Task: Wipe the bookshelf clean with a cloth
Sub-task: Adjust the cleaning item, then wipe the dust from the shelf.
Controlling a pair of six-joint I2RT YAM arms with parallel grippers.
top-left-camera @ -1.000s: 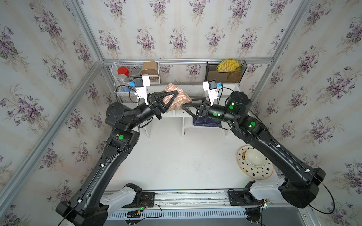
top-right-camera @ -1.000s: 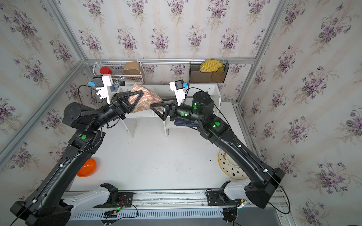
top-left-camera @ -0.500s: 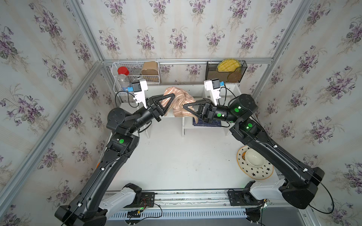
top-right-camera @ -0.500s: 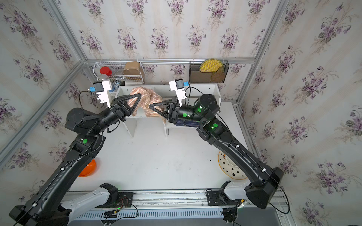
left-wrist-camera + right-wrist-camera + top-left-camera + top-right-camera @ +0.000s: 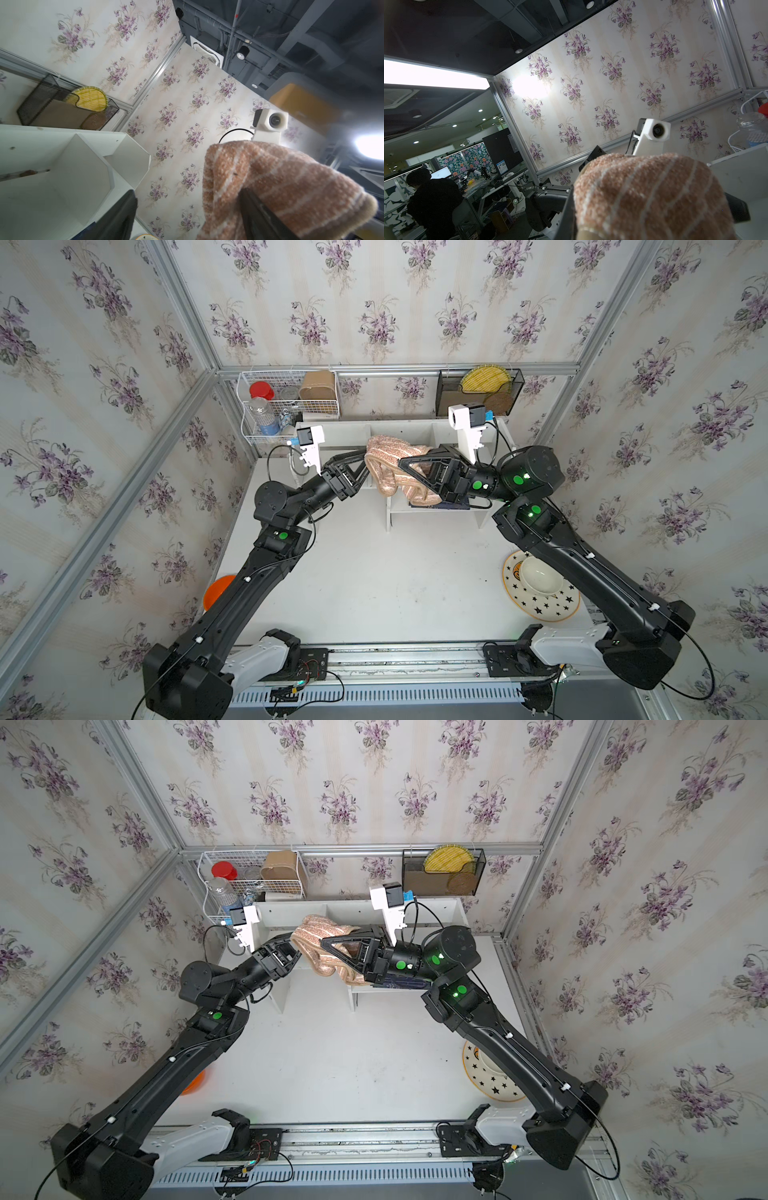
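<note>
Bunched cloth (image 5: 384, 472) hangs over the middle of the bookshelf (image 5: 345, 433), pinched in the pressed-together right gripper (image 5: 409, 466), while the left gripper (image 5: 365, 460), jaws spread, merely touches its near side, leaving the shelf below within the right arm's reach.

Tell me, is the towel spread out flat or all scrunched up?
Scrunched up. The cloth hangs bunched in folds from the shut right gripper, not laid flat on the bookshelf.
</note>
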